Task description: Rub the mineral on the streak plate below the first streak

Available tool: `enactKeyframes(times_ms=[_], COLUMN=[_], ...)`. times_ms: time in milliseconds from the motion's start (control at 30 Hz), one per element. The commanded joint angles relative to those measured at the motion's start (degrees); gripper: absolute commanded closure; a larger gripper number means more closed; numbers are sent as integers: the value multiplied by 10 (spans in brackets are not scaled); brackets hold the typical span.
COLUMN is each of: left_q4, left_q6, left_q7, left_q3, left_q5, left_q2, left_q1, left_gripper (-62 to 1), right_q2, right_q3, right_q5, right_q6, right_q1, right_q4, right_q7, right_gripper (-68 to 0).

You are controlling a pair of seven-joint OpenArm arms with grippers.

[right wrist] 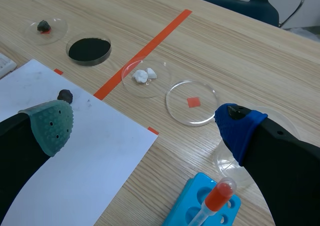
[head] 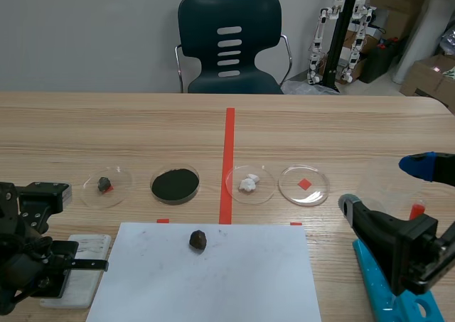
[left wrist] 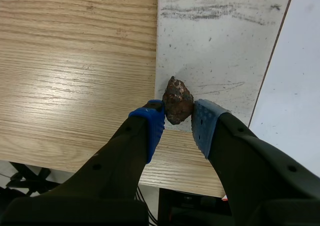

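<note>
My left gripper (left wrist: 177, 114) is shut on a reddish-brown mineral (left wrist: 178, 99), its blue pads pressing either side. The mineral's tip rests at the near edge of the white streak plate (left wrist: 220, 46). A grey streak (left wrist: 210, 11) runs across the plate's far end, and a fainter mark lies just ahead of the mineral. In the scene view the plate (head: 84, 254) lies at the lower left under the left gripper (head: 91, 265), and the mineral is hidden. My right gripper (right wrist: 145, 128) stands open and holds nothing at the table's right side.
A white paper sheet (head: 206, 279) beside the plate carries a dark rock (head: 198, 239). Behind it stand dishes holding a dark stone (head: 105, 185), black powder (head: 175, 184), white pieces (head: 249, 183) and a red square (head: 303, 185). A blue rack (head: 387, 286) holds a red-capped tube (head: 416, 210).
</note>
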Motion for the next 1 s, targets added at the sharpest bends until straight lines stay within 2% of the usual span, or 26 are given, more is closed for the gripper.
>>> enactKeyframes(times_ms=[0, 133, 233, 367, 467, 567, 700, 800, 967], left_q4=[-4, -4, -4, -4, -4, -4, -4, -3, -3], left_q6=[-4, -44, -68, -92, -98, -98, -54, -22, 6], left_q7=[-8, -40, -48, -52, -51, -51, -41, -39, -36], left_q3=[0, 0, 0, 0, 0, 0, -1, -1, -1], left_q5=[-18, -114, -162, -194, -204, -190, -113, -67, -35], left_q2=[-5, -5, -5, -5, -5, -5, -5, -5, -5], left_q1=[9, 15, 18, 18, 18, 18, 17, 17, 17], left_gripper=[-130, -130, -130, -130, -130, -130, -130, -130, -130], right_q2=[2, 2, 2, 2, 2, 2, 2, 2, 2], right_q3=[5, 5, 5, 5, 5, 5, 5, 5, 5], right_q5=[6, 6, 6, 6, 6, 6, 6, 6, 6], right_q6=[0, 0, 0, 0, 0, 0, 0, 0, 0], right_q1=[0, 0, 0, 0, 0, 0, 0, 0, 0], right_q4=[12, 12, 12, 12, 12, 12, 12, 12, 12], right_q7=[10, 10, 10, 10, 10, 10, 10, 10, 10], right_gripper=[-591, -591, -591, -591, -591, -591, -591, -591, -591])
